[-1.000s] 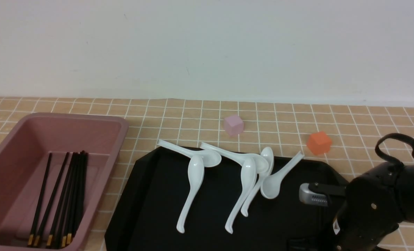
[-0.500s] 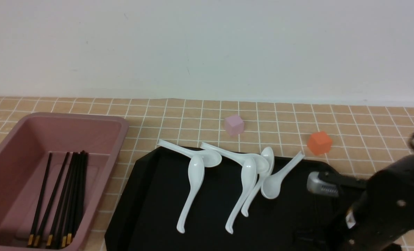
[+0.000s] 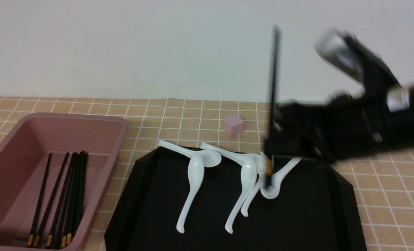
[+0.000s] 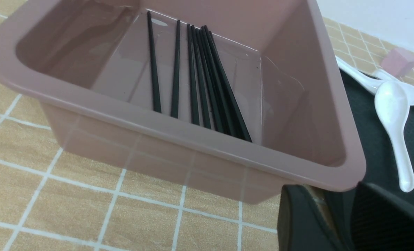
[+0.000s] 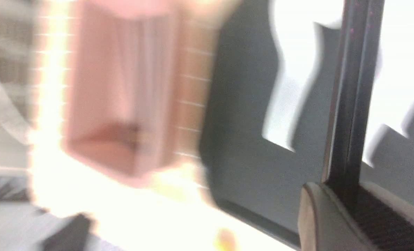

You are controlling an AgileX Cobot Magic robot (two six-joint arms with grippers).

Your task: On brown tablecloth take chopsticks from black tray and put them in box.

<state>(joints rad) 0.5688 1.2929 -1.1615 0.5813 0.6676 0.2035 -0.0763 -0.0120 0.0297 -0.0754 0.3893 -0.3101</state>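
Note:
My right gripper (image 3: 271,141) is blurred with motion above the black tray's (image 3: 151,209) far edge, shut on black chopsticks (image 3: 273,87) that stand nearly upright, gold band low (image 3: 268,167). In the right wrist view the chopsticks (image 5: 349,104) rise from between the closed fingers of the right gripper (image 5: 344,190). The pink box (image 3: 121,129) on the brown tablecloth (image 3: 384,195) at the left holds several chopsticks (image 3: 67,195) lying flat. My left gripper (image 4: 339,195) hovers beside the box's (image 4: 179,129) near corner, fingers slightly apart and empty.
Several white soup spoons (image 3: 193,184) lie across the tray's far half, some handles over its rim. A small pink cube (image 3: 234,125) sits on the cloth behind the tray. The wall runs close behind.
The right arm has swung up and left from the tray's front right corner, its jaws closed on the chopsticks, which now stand upright. It now hides the orange cube. The box's contents are unchanged.

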